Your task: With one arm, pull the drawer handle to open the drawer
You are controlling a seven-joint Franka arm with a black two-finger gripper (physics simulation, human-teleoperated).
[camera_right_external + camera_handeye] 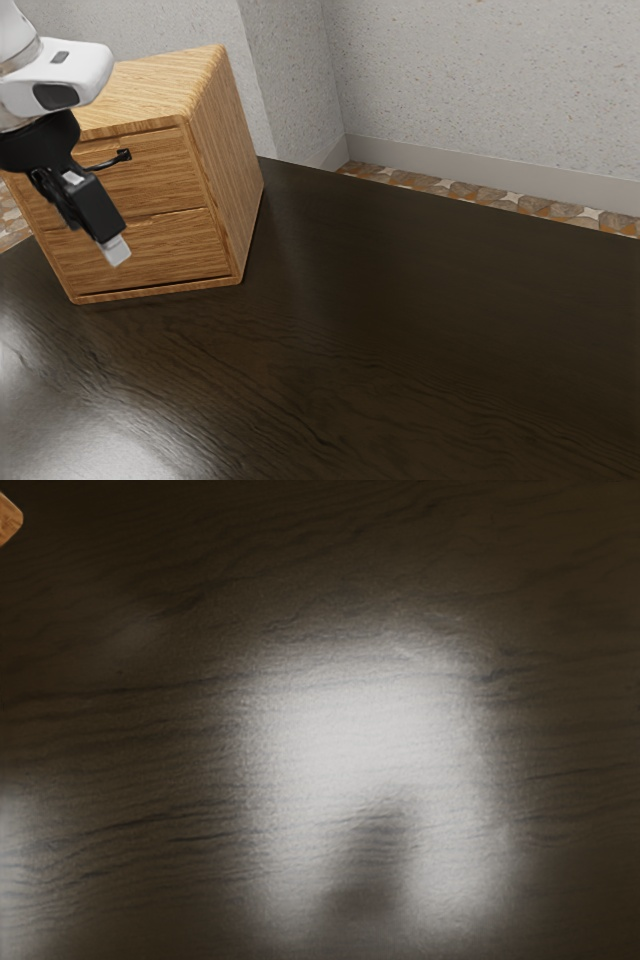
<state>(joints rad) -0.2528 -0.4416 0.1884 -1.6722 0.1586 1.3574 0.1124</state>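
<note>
The end effector [110, 245] hangs from the white arm [55, 72] at the exterior view's left, in front of the wooden cabinet [215, 150]. It is black with a pale tip and it points down and a little toward the exterior view's right. From this side I cannot tell if it is apart or together, and it holds nothing that I can see. The cabinet stands on the dark desk [400, 330], near the corner of the grey wall [480, 70], and it has two drawers in its front. The upper drawer [165, 170] carries the black handle [108, 160], a thin curved bar. The handle is just above the end effector and partly behind the black body of the hand, and I cannot tell if they touch. The upper drawer front lies level with the cabinet frame, so it looks closed. The lower drawer [170, 250] also looks closed, and the pale tip stands before its front. In the wrist view the camera looks down on the desk [540, 600], dark wood grain with a broad bright reflection [350, 750] on it. A small corner of light wood [8, 520] shows far from this bright patch. Beyond the desk, a strip of patterned floor [500, 195] runs along the foot of the wall.
</note>
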